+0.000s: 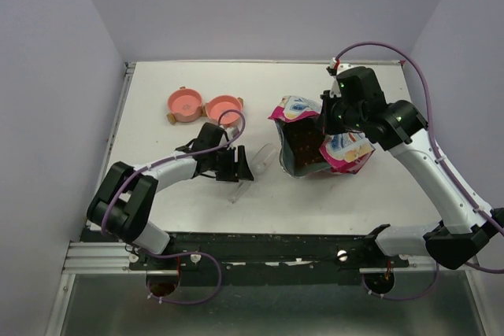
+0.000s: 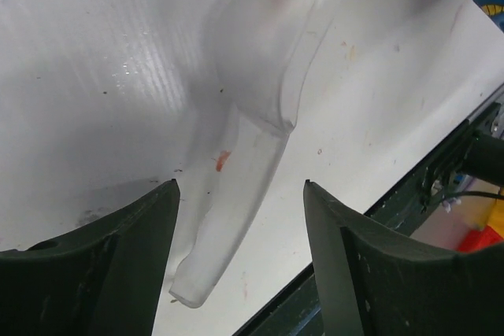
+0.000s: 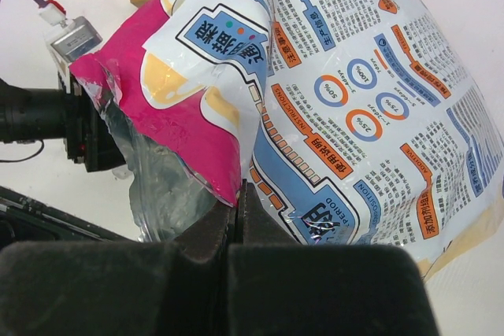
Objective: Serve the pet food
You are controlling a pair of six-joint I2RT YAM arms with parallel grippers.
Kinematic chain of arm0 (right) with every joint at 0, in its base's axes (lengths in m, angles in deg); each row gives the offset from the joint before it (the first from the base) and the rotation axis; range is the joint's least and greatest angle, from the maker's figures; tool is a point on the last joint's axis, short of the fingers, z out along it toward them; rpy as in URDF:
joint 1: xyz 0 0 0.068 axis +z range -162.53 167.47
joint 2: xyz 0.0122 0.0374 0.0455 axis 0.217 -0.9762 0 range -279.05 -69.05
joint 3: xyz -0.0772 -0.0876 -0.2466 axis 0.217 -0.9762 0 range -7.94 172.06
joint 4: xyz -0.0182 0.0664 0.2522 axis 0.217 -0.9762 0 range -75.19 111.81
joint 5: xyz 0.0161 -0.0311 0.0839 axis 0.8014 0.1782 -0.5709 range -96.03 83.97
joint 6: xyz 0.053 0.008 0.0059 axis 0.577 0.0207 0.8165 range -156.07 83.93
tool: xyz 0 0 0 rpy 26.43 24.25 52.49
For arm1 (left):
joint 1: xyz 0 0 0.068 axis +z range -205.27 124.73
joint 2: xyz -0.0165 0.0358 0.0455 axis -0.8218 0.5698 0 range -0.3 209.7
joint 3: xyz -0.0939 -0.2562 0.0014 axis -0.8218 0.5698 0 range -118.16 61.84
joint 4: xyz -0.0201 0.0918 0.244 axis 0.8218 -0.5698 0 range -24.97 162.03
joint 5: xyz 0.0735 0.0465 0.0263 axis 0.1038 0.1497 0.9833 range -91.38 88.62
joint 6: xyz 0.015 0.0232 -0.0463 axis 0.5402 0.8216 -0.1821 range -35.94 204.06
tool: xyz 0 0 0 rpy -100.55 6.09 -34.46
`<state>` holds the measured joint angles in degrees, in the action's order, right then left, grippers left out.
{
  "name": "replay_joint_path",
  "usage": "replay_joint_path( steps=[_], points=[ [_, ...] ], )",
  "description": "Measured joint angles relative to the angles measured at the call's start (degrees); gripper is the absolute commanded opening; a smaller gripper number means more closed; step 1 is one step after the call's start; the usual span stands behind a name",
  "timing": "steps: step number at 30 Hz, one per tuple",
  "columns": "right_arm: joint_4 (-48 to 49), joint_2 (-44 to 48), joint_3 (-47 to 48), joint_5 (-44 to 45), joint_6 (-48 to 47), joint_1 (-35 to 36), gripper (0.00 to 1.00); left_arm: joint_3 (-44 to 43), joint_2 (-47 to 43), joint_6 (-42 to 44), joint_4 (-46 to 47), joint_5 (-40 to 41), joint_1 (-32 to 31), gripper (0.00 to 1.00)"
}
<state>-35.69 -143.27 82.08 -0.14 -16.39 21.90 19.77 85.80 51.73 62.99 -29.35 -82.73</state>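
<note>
The pet food (image 1: 303,147) shows as a dark brown mass inside the open pink printed bag (image 1: 346,151), which stands right of centre. My right gripper (image 3: 240,186) is shut on the edge of the bag's mouth (image 3: 228,171), and in the top view it (image 1: 327,116) sits at the bag's far rim. A clear plastic scoop (image 2: 260,76) lies flat on the table. My left gripper (image 2: 240,182) is open above it, its handle (image 2: 213,249) lying between the fingers without touching them. From above, the left gripper (image 1: 242,164) is just left of the scoop (image 1: 256,164).
A pink double bowl (image 1: 203,106) stands at the back left of the white table (image 1: 378,202). The table's near edge with a dark rail (image 1: 276,245) runs close in front of the scoop handle. Purple walls enclose the back and sides.
</note>
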Motion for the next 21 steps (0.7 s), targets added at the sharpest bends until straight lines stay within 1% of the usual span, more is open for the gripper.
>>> replay_joint_path(
  steps=[3,4,5,7,8,9,11,13,17,18,20,21],
  points=[
    [0.04,0.07,-0.07,-0.04,0.04,0.0,0.01,0.63,1.01,0.48,1.7,-2.34,-0.2,0.67],
    [0.04,0.07,-0.09,-0.09,0.04,0.0,0.01,0.63,1.51,0.66,2.54,-2.58,-0.68,0.63],
    [0.07,0.07,-0.09,-0.15,0.04,0.0,0.0,0.61,1.86,0.72,3.02,-2.6,-1.09,0.58],
    [0.07,0.07,-0.09,-0.28,0.02,0.0,0.01,0.61,2.67,0.87,3.8,-2.51,-2.23,0.47],
    [0.07,0.07,-0.09,-0.31,0.0,0.0,0.01,0.61,3.1,0.72,3.96,-2.03,-3.1,0.38],
    [0.07,0.07,-0.09,-0.31,0.0,0.0,0.01,0.61,3.3,0.7,3.96,-1.46,-3.56,0.33],
    [0.07,0.07,-0.09,-0.31,0.0,0.0,0.01,0.79,3.39,-0.28,4.31,1.01,-5.07,0.29],
    [0.07,0.07,-0.09,-0.31,0.0,0.0,0.01,0.83,2.95,-0.66,4.9,3.93,-6.88,0.23],
    [0.07,0.07,-0.09,-0.37,0.0,0.0,0.01,0.9,1.55,-0.96,4.83,10.64,-10.45,0.05],
    [0.07,0.07,-0.09,-0.42,0.0,0.0,0.01,0.9,1.25,-1.03,4.59,12.72,-11.28,0.05],
    [0.07,0.07,-0.09,-0.42,0.0,0.0,0.01,0.66,0.79,-1.18,3.85,15.91,-12.0,0.13],
    [0.07,0.07,-0.09,-0.42,0.0,0.0,0.01,0.39,0.57,-1.2,3.3,17.79,-12.15,0.15]
  ],
)
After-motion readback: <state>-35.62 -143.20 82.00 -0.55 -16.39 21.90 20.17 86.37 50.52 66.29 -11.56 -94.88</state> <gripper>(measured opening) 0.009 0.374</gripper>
